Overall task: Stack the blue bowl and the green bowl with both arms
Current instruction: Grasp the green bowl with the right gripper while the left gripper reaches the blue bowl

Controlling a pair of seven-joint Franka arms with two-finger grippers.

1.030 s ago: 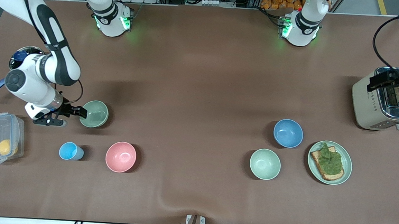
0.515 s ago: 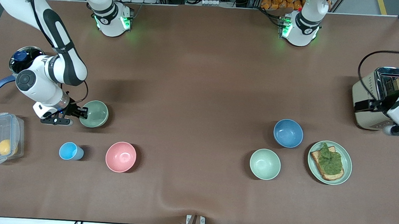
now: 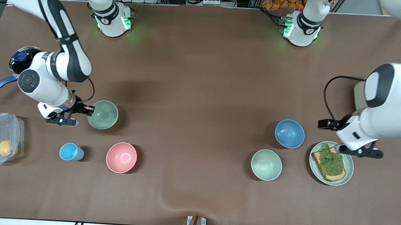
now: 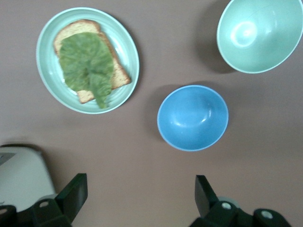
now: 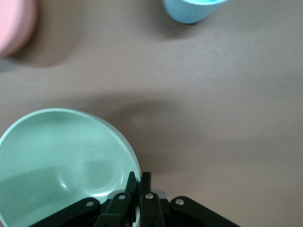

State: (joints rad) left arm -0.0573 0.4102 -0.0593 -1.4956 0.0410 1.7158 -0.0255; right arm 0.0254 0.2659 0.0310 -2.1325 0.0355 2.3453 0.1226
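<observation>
The green bowl [image 3: 103, 115] is a sage-green bowl toward the right arm's end of the table. My right gripper [image 3: 90, 110] is shut on its rim; the right wrist view shows both fingers pinching the rim [image 5: 138, 182] of this bowl [image 5: 61, 161]. The blue bowl [image 3: 289, 133] sits upright and empty toward the left arm's end. My left gripper [image 3: 327, 124] is open and empty over bare table beside it. In the left wrist view the blue bowl [image 4: 192, 117] lies ahead of the wide-open gripper [image 4: 139, 194].
A paler mint bowl [image 3: 266, 164] and a mint plate with toast and lettuce [image 3: 346, 168] lie next to the blue bowl. A toaster [image 3: 359, 96] is partly hidden by the left arm. A pink bowl [image 3: 121, 157], light-blue cup [image 3: 70, 152], clear box [image 3: 0, 138] and pan [image 3: 22, 61] surround the green bowl.
My right gripper has shut on the green bowl's rim and shifted it toward the table's middle. My left arm has swung from the toaster to beside the blue bowl.
</observation>
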